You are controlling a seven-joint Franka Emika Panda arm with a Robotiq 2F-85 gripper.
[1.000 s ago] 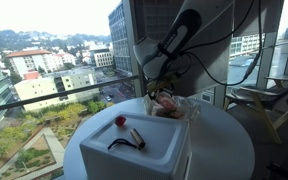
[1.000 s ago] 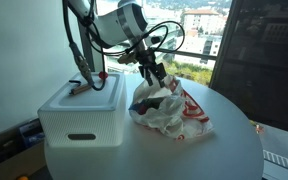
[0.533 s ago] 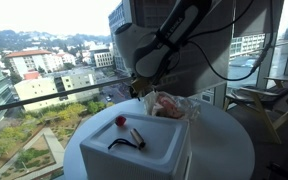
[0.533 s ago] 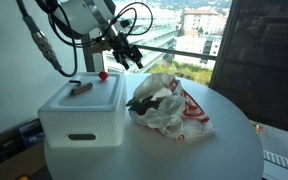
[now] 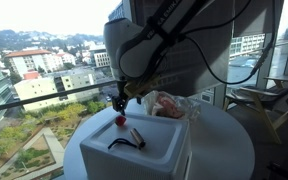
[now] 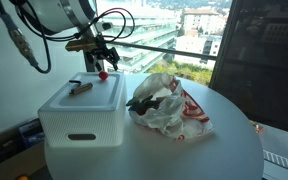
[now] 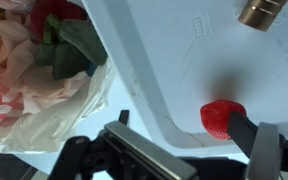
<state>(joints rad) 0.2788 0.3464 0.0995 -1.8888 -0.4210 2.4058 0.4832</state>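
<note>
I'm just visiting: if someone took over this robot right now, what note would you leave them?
Gripper: open, empty, hovering just above the strawberry.
Things: the strawberry lies near the edge of the box lid, along with a brown tube. The bag sits beside the box on the table.
Done: gripper is over the strawberry.
Left: nothing gripped yet.

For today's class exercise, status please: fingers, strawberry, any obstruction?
Fingers open, empty, hovering over strawberry. Strawberry sits on white box lid, not gripped. Metal cylinder and plastic bag lie apart from it.
</note>
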